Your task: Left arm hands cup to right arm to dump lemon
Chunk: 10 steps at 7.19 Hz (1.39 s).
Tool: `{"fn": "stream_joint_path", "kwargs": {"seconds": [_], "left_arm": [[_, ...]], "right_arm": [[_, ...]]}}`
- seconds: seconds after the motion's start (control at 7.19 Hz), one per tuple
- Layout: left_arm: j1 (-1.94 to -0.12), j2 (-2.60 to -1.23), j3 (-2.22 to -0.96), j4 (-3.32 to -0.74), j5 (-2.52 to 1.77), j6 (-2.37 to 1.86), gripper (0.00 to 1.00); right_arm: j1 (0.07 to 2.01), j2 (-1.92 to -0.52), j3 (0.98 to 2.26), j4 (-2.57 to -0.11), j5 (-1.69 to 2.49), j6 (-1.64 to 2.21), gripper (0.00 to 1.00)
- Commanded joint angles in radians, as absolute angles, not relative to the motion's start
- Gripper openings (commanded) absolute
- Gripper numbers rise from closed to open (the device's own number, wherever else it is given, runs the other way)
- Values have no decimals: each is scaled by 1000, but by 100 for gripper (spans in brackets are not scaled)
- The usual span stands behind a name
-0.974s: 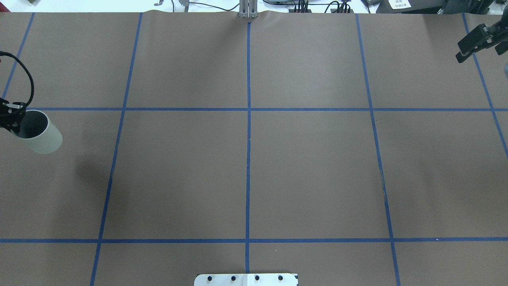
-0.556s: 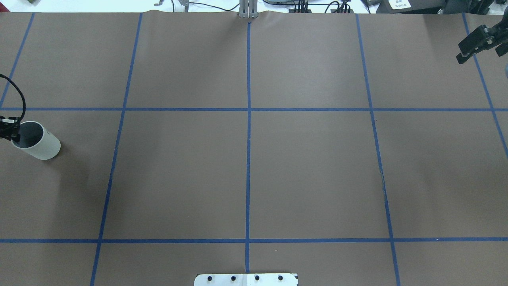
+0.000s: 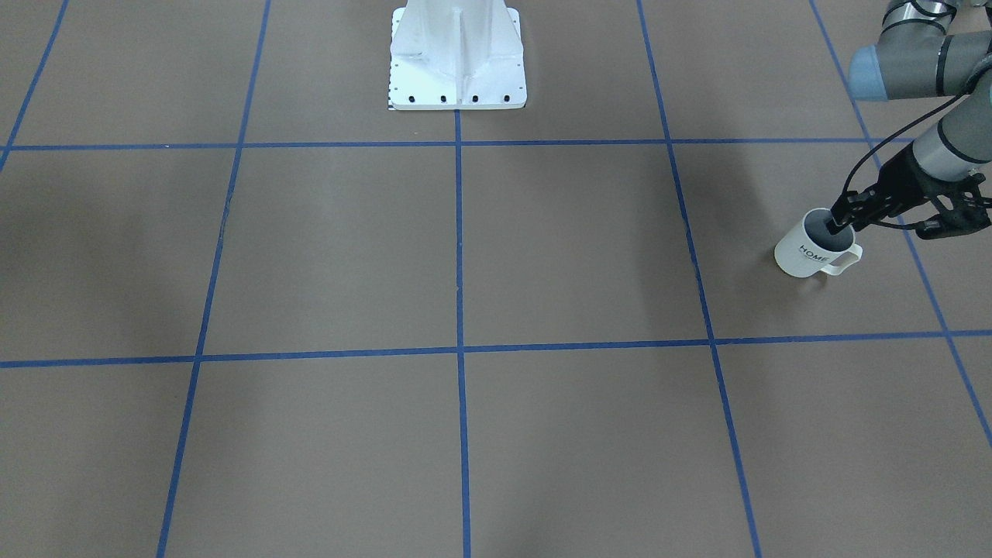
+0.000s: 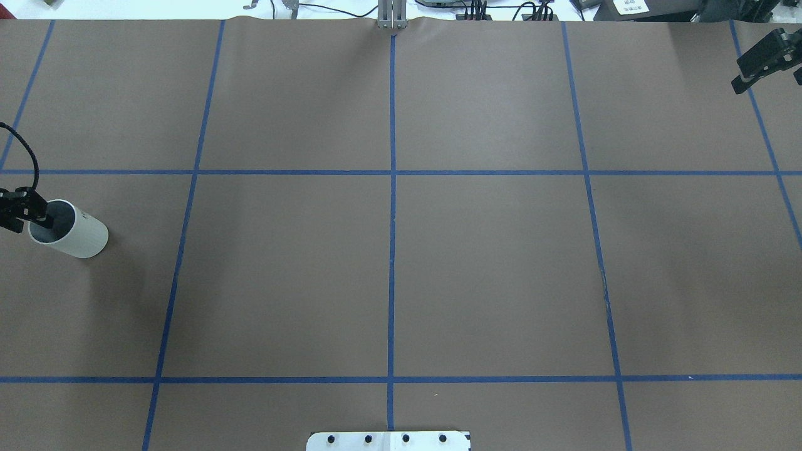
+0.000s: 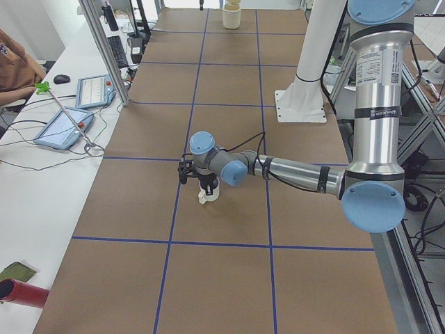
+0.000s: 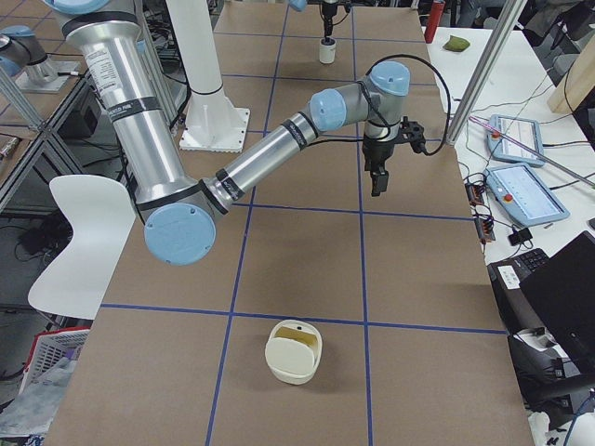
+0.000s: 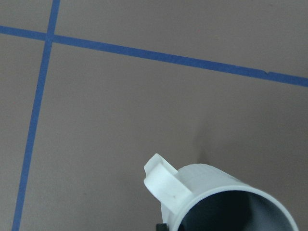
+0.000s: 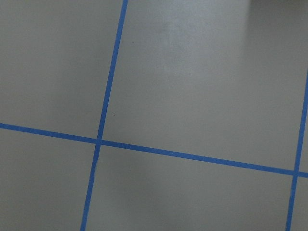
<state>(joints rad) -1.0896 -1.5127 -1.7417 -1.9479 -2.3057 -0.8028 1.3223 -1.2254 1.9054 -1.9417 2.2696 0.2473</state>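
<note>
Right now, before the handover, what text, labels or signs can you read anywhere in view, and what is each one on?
"HOME": black letters on the side of the cup.
Label on the upright tube of the left arm: too small to read.
Label on the big tube of the right arm: too small to read.
The white sign beyond the table's far edge: blurred, unreadable.

Your wrist view cuts the cup point(image 7: 231, 202) off below, its floor unseen. Overhead, the edges clip the left gripper point(image 4: 39, 218) and right gripper point(image 4: 744, 81); the right's opening is unreadable.
</note>
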Motion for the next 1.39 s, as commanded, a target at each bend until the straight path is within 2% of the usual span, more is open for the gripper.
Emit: {"fn": "stream_joint_path", "kwargs": {"seconds": [0.0, 0.28, 0.42, 0.56, 0.7, 0.97, 1.25], "left_arm": [[-1152, -1516, -1750, -1910, -2321, -773, 100], [-1306, -1593, -1776, -1649, -2315, -419, 100], [-1389, -1688, -1763, -1490, -2307, -223, 100], [-1457, -1727, -1723, -1442, -2298, -99, 100], [-1498, -1732, -1673, -1459, -2286, -83, 100], [-1519, -1723, -1649, -1457, -2289, -116, 100], [-1549, -1712, -1619, -1495, -2293, -169, 100]], "right_arm": [[1321, -1224, 1905, -1933, 2250, 246, 100], [1316, -1300, 1904, -1921, 2243, 246, 100], [1345, -1302, 1895, -1905, 2253, 247, 100], [1403, -1325, 1864, -1904, 2273, 235, 100], [1469, -1369, 1839, -1904, 2371, 109, 100], [1599, -1518, 1844, -1894, 2405, 3, 100], [1627, -1652, 1844, -1777, 2424, -20, 100]]}}
